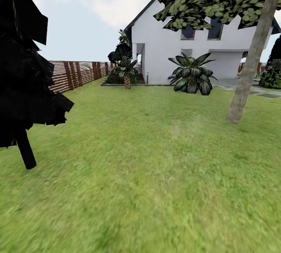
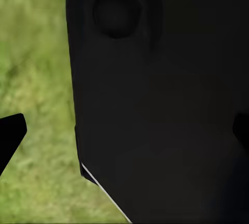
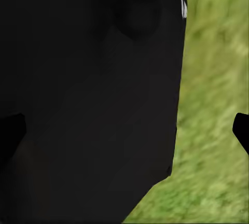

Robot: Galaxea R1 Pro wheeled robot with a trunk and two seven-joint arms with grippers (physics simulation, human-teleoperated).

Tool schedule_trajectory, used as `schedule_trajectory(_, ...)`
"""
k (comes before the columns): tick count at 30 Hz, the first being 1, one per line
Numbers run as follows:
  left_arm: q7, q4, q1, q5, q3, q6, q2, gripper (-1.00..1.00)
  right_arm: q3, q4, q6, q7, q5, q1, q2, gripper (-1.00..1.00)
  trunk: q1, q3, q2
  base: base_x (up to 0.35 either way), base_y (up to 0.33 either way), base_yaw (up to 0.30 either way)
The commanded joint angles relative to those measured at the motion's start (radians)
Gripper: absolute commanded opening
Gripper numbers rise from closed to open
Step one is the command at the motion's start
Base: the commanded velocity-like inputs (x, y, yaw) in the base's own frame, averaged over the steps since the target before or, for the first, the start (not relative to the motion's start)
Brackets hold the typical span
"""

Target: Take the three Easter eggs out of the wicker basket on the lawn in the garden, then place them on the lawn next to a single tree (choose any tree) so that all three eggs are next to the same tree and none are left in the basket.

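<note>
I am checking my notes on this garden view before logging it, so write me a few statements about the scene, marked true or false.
1. A white house stands at the far end of the lawn. True.
2. The wooden slat fence runs along the right side of the head view. False: it runs along the left.
3. A near-black conifer stands close by at the left of the head view. True.
4. The thick grey trunk at the right stands perfectly upright. False: it leans.
5. A large-leaved bush grows in front of the house. True.
6. The ground under both wrist cameras is paving. False: it is green grass.
</note>
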Motion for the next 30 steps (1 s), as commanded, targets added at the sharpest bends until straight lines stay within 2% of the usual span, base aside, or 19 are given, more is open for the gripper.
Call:
schedule_trajectory(1, -0.006, -0.006, 0.006, 0.001, -0.002, -0.001, 0.006, 1.0, 0.006, -0.006, -0.006, -0.006, 0.006, 0.006, -0.006, 1.0, 0.0, 0.0, 0.0, 0.0, 0.0, 0.0)
schedule_trajectory(4, -0.005, -0.01, 0.023, 0.001, -0.002, -0.002, 0.021, 1.0, -0.003, 0.003, -0.002, -0.002, 0.0, 0.008, -0.023, 1.0, 0.0, 0.0, 0.0, 0.0, 0.0, 0.0)
schedule_trajectory(13, -0.005, -0.009, 0.074, -0.002, 0.0, 0.0, 0.018, 1.0, 0.0, -0.003, -0.003, 0.004, 0.008, 0.008, -0.073, 1.0, 0.0, 0.0, 0.0, 0.0, 0.0, 0.0)
schedule_trajectory(14, -0.005, -0.009, 0.107, -0.002, -0.001, 0.0, 0.018, 1.0, -0.002, -0.006, -0.005, 0.007, 0.005, 0.008, -0.078, 1.0, 0.0, 0.0, 0.0, 0.0, 0.0, 0.0)
schedule_trajectory(19, -0.005, -0.009, 0.107, -0.002, -0.001, 0.001, 0.013, 1.0, 0.006, -0.004, -0.001, 0.001, 0.017, 0.008, -0.071, 1.0, 0.0, 0.0, 0.0, 0.0, 0.0, -0.032)
schedule_trajectory(20, -0.005, -0.009, 0.107, -0.002, -0.002, 0.001, 0.012, 1.0, 0.012, -0.003, -0.002, 0.005, 0.038, 0.008, -0.072, 1.0, 0.0, 0.0, 0.0, 0.0, 0.0, -0.218)
schedule_trajectory(21, -0.005, -0.009, 0.107, -0.002, -0.002, 0.002, 0.011, 1.0, 0.033, -0.001, -0.001, 0.006, 0.13, 0.008, -0.073, 1.0, 0.0, 0.0, 0.0, 0.0, 0.0, -0.261)
schedule_trajectory(22, -0.005, -0.009, 0.107, -0.002, -0.002, 0.002, 0.011, 1.0, 0.035, 0.0, -0.001, 0.006, 0.152, 0.008, -0.074, 1.0, 0.0, 0.0, 0.0, 0.0, 0.0, -0.264)
schedule_trajectory(30, -0.005, -0.009, 0.107, -0.002, -0.002, 0.002, 0.011, 1.0, 0.03, -0.004, -0.002, 0.001, 0.168, 0.008, -0.07, 1.0, 0.0, -0.006, 0.0, 0.0, 0.0, -0.104)
